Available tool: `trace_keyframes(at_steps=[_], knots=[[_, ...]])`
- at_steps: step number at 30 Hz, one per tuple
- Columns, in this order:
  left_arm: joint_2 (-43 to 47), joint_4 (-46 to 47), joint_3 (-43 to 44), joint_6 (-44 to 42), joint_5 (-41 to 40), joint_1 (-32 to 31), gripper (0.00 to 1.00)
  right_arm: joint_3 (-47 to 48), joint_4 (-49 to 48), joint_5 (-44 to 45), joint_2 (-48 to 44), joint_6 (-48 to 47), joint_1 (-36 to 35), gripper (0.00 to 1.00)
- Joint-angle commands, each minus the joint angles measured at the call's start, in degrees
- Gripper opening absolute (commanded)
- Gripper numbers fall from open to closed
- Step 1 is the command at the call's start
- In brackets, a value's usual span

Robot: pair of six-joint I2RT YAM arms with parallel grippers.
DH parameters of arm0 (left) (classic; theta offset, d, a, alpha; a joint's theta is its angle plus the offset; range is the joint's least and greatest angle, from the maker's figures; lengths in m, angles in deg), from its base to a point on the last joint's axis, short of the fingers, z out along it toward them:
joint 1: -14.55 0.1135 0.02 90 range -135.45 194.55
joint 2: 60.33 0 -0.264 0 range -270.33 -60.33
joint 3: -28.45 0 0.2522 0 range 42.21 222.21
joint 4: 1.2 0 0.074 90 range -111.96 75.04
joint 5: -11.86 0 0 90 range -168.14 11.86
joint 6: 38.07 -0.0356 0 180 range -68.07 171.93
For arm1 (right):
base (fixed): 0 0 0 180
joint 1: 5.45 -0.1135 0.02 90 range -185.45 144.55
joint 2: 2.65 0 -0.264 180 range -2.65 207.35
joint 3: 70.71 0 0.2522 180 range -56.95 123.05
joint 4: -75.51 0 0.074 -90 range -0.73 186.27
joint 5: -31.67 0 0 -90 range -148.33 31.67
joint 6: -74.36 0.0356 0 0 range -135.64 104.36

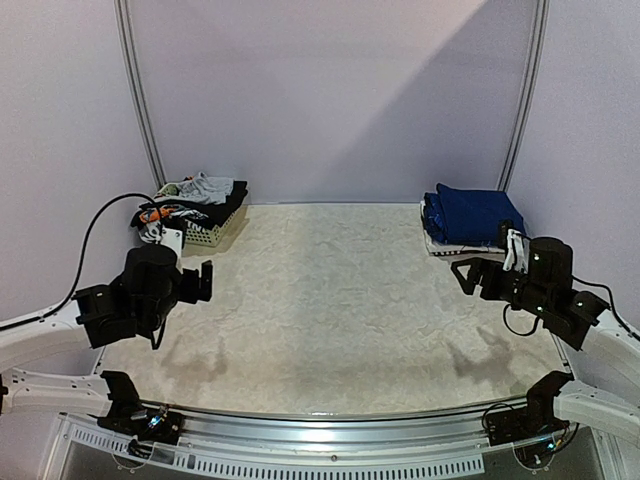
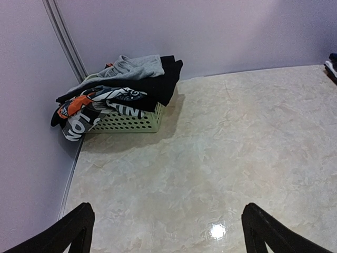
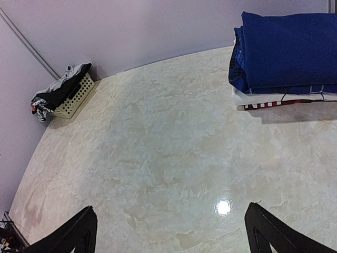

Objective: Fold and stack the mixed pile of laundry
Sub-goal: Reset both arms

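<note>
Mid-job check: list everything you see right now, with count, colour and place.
unfolded garments: several, exact count unclear; grey, black, orange-and-white print; heaped in and over the basket
basket: one, pale perforated plastic, far left corner of the table by the wall
folded stack: one, blue piece on top, darker blue under it, white with a red-striped edge at the bottom; far right of the table
table: one, cream marbled top, bare across the middle
left end effector: one, black, open, holding nothing, facing the basket
right end effector: one, black, open, holding nothing, near the folded stack
</note>
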Motion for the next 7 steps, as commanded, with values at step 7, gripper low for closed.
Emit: trace_keyframes(at_steps=[7], knots=[[0.8,-0.3,-1.4,0.1,-0.2,1.1,1.00,-1.1,-3.4,-0.3,0.4,-0.5,-0.2,0.99]])
